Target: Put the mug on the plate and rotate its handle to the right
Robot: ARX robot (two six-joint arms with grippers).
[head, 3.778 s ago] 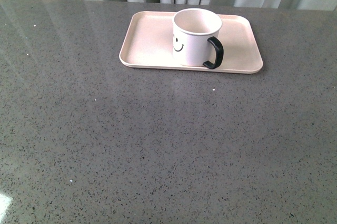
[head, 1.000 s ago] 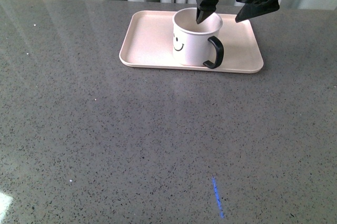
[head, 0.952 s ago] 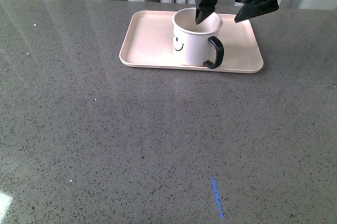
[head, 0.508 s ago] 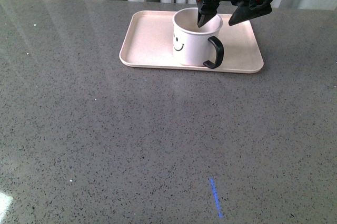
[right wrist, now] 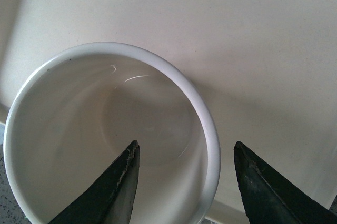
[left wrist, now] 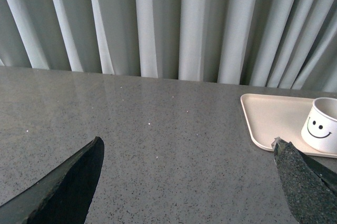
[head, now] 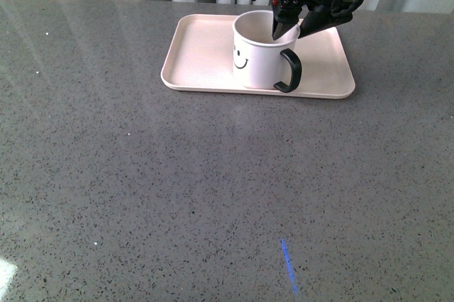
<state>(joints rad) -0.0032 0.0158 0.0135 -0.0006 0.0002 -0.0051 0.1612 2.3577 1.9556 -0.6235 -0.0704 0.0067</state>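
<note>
Since mug's already on the plate, step 1 looks done; handle turn is what's left, imo.

L to R:
- left claw (left wrist: 187, 140): not in front view. Its wrist cam shows jaws spread wide, nothing between them, hanging over bare counter (head: 177, 188) well left of the plate, curtain (left wrist: 158, 19) behind. Idle by the look of it.
- plate (head: 202, 54): flat on counter near far edge, long side across. Left half bare.
- mug (head: 255, 57): upright on plate, right of ctr, close to the near rim. Smiley faces front-left. Empty inside per right wrist cam.
- handle (head: 292, 71): sticks out front-right, i.e. diagonal toward cam, not square to the right. Needs a partial twist more, I'd say.
- right claw (head: 289, 35): over mug's right side, jaws apart and straddling the wall, one finger inside the cup, one outside. Wrist cam shows gaps both sides of rim, so not clamped yet, no contact I can see.

Est progress: past halfway. Left: pinch wall, twist till handle points right, let go, back off.

Count: 1 mug, 1 handle, 1 plate, 2 claws (only 1 in front view). Also 1 blue streak (head: 287, 266) on counter, near side.
</note>
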